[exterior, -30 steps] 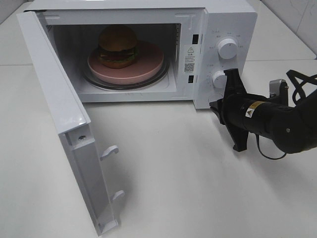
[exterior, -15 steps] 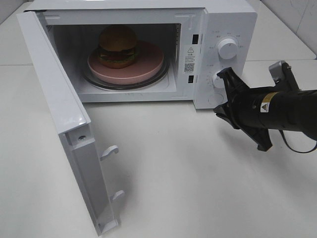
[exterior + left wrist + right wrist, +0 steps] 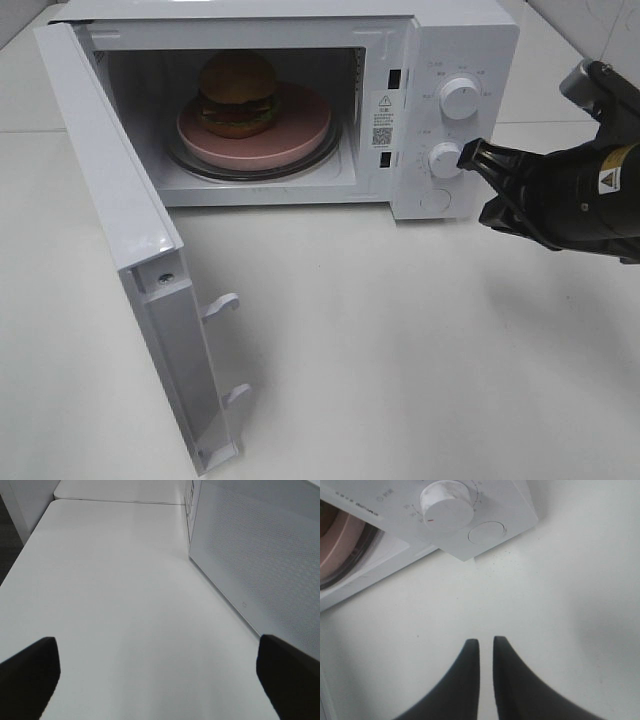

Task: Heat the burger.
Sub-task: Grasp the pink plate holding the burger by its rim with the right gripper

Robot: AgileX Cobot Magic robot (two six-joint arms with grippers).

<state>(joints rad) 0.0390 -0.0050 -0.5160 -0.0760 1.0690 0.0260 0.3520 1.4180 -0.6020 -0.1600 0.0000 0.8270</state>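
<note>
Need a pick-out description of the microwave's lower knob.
Start at the white microwave with its door open. Its panel on the right carries two round white knobs, stacked. Yours is the lower knob, directly above the flat round button, unlike the upper knob.

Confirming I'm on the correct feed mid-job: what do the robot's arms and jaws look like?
The right arm is a matte black tube with a small yellow warning-triangle label and a silver-grey bracket mounted on it. Its jaws are black and curve in to narrow tips. The left arm itself is out of view. Only its two black, blunt-ended jaws show, in the left wrist view.
</note>
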